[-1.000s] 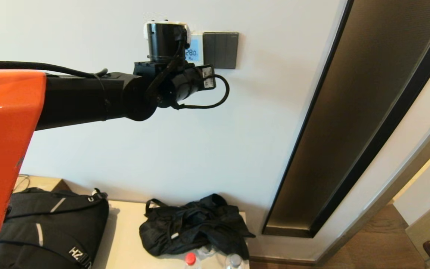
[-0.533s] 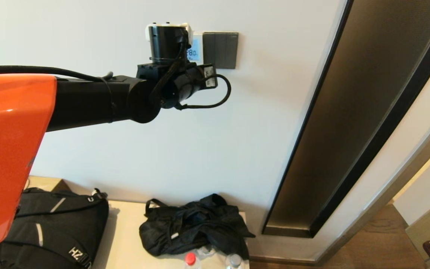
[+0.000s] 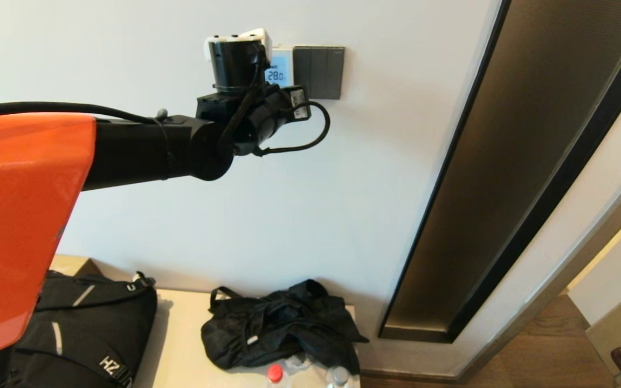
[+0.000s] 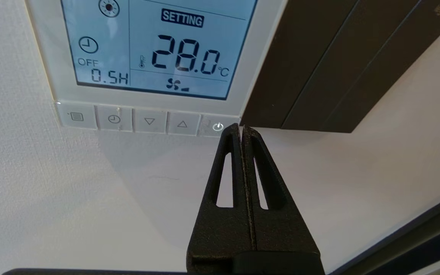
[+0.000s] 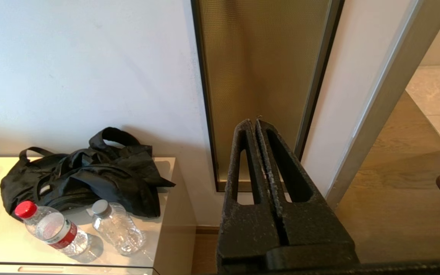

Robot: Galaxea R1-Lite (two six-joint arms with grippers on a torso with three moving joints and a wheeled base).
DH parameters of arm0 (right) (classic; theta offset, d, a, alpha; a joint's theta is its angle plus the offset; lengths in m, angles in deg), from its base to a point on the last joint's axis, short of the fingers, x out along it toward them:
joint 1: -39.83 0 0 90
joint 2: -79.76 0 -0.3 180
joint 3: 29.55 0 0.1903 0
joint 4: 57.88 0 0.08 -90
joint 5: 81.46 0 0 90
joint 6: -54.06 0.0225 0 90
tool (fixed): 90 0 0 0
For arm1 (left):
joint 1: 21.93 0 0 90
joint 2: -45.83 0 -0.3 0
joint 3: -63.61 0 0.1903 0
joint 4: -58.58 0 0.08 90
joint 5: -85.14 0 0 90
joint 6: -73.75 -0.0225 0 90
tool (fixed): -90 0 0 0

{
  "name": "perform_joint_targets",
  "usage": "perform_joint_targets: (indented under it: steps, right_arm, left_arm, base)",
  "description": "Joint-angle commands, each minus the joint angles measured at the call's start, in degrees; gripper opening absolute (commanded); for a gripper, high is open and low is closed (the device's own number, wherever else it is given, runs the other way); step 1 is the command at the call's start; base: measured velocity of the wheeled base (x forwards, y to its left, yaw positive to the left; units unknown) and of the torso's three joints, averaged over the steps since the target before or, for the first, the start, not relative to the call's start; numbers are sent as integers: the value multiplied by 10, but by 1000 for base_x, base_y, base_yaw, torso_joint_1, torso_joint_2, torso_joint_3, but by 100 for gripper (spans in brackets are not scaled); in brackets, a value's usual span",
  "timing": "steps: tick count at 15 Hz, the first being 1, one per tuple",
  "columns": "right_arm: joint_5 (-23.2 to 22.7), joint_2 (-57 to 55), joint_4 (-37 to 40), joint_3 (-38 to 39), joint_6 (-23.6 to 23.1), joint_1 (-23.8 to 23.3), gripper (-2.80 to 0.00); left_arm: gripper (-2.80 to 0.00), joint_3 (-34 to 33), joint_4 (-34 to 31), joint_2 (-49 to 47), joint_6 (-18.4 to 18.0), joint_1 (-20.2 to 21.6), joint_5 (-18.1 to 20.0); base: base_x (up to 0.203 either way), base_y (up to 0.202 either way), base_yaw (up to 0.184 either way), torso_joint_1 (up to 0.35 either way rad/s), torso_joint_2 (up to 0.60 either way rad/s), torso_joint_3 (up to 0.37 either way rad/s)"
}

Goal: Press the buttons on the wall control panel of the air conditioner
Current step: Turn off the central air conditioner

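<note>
Buttons (image 4: 149,121): bottom strip of the wall control panel (image 4: 155,49), just beside the dark switch plate (image 4: 342,57).
Left gripper (image 4: 241,128), fingers pressed together, tip at the power button (image 4: 217,127). Judged stiff, short-travel keys: press lightly, centred. Right gripper (image 5: 256,123) parked, fingers together.

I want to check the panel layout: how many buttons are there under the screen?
5 buttons sit in one row below the screen: menu, clock, down arrow, up arrow, then power nearest the dark switch plate. The shut left gripper tip is at the power button.
</note>
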Motion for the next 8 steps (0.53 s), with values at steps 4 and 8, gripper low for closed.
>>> perform_joint_targets:
  steps: [4,8]
  right_arm:
    - [0,-1,-1,0,0,0,-280]
    - [0,-1,0,0,1,0,-280]
  left_arm:
    - [-280,0,2,-3,0,5,-2]
    - [-280,0,4,-5,0,5,-1]
  base:
    - [0,0,0,0,0,0]
    - [0,0,0,0,0,0]
